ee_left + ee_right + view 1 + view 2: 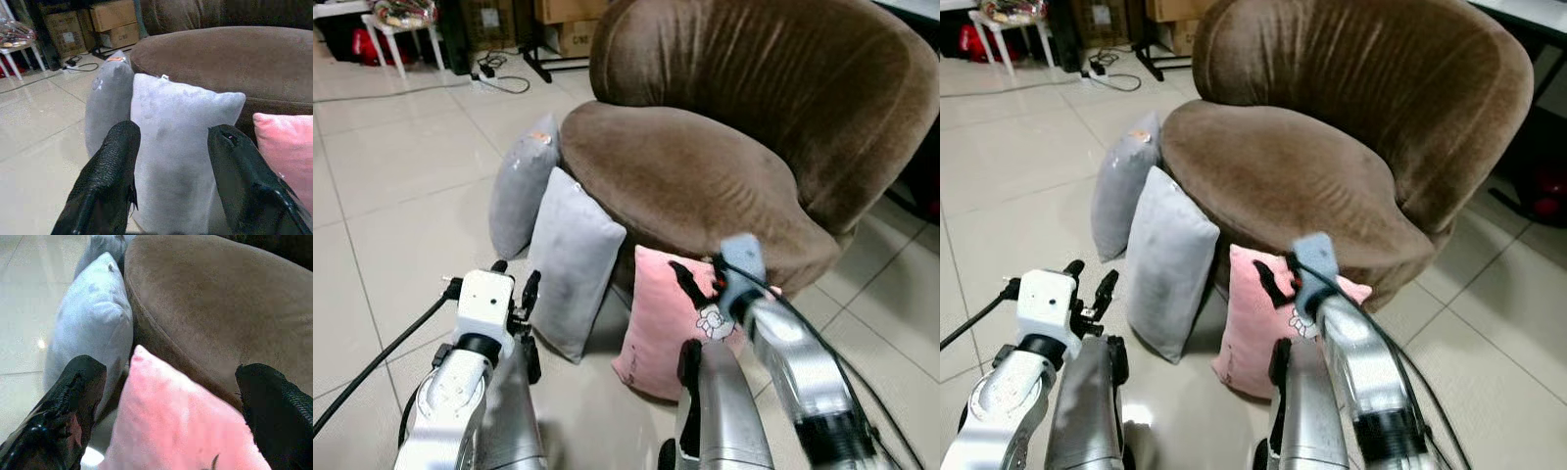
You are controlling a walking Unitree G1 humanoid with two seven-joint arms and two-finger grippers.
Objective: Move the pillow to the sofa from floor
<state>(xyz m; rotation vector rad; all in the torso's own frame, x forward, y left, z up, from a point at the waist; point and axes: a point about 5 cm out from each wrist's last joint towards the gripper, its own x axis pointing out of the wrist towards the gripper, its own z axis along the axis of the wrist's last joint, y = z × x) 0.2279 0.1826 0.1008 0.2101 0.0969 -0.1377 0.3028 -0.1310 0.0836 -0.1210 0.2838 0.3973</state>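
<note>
Three pillows lean on the floor against the front of the brown sofa [685,176]: a pink pillow [656,333] with a cartoon print, a light grey pillow [570,264] and a darker grey pillow [521,186] further back. My right gripper [171,372] is open, its fingers [73,396] standing either side of the pink pillow's [171,431] top corner, apart from it. My left gripper [174,132] is open and points at the light grey pillow [176,161], a short way in front of it. Nothing is held.
Pale tiled floor [401,215] stretches to the left. At the back stand a white stool [401,29], cardboard boxes [573,29] and a power strip with cables [489,73]. A black cable [372,362] trails from my left arm.
</note>
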